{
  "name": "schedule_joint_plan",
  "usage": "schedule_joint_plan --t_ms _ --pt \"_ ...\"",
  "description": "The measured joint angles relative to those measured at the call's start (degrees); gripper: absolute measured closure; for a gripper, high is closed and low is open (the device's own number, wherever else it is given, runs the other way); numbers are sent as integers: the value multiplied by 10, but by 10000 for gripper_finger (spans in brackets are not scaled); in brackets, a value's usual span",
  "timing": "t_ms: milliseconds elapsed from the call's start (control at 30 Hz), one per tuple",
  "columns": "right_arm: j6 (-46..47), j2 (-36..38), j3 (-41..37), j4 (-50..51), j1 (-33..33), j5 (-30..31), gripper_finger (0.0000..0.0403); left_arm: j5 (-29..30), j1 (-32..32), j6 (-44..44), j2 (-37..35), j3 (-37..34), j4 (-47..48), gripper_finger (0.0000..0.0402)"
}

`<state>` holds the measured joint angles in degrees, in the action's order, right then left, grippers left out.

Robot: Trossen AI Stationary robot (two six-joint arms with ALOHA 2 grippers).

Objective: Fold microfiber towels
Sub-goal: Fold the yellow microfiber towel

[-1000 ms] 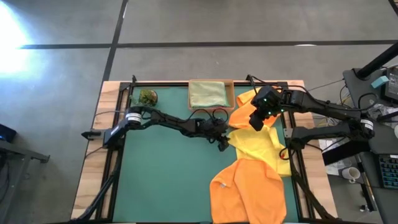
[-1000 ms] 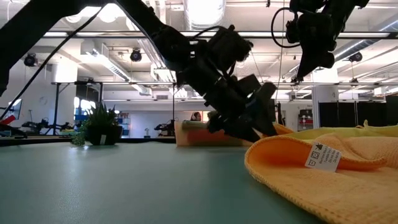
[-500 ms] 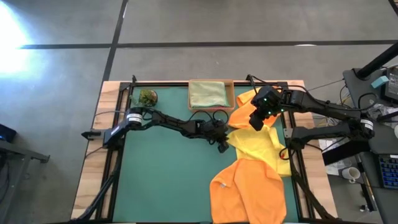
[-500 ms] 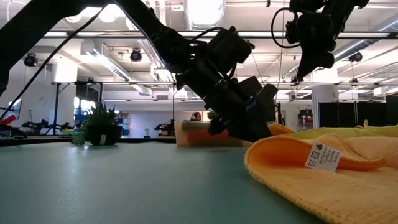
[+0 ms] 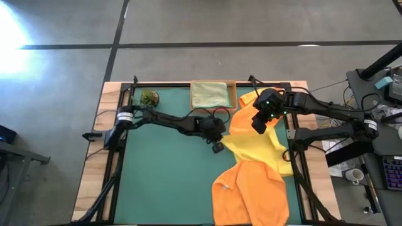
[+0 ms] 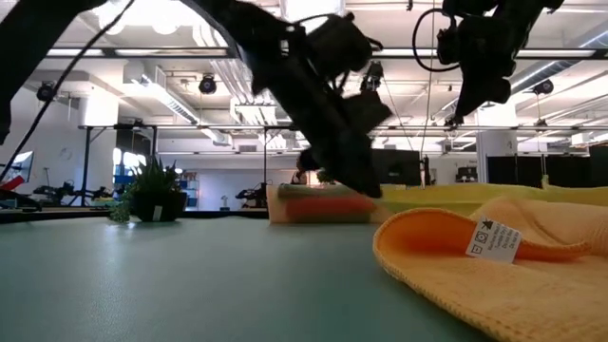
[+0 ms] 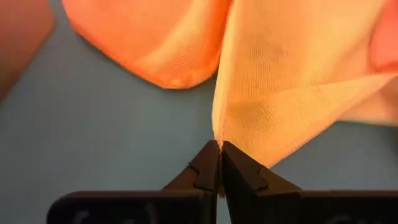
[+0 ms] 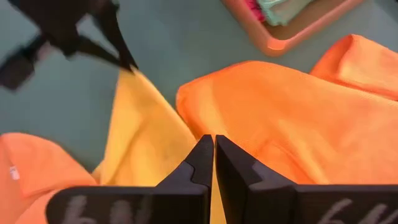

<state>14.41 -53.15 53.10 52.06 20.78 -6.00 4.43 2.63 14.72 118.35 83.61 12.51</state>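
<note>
An orange towel is lying at the mat's near edge, its white tag showing in the low view. Beyond it a yellow towel is spreading toward the right. The left gripper is pinching that towel's corner, fingers fully closed on the edge. The right gripper is hanging above the cloths, fingers pressed together on nothing. Farther back, 1 tray is holding a folded sage towel, beside a small plant.

two orange towels, one yellow towel, one sage towel.
</note>
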Motion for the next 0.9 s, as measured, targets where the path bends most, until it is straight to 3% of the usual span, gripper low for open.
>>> schedule_joint_plan --t_ms 200,567,900 --pt "7 -3 0 -4 -33 0 394 1 0 -44 -78 -1 173 401" --pt "15 -20 0 -50 -49 0 387 15 1 -46 -180 -3 344 401" --pt "91 -71 0 -82 -45 18 287 17 1 -45 -196 -3 298 402"
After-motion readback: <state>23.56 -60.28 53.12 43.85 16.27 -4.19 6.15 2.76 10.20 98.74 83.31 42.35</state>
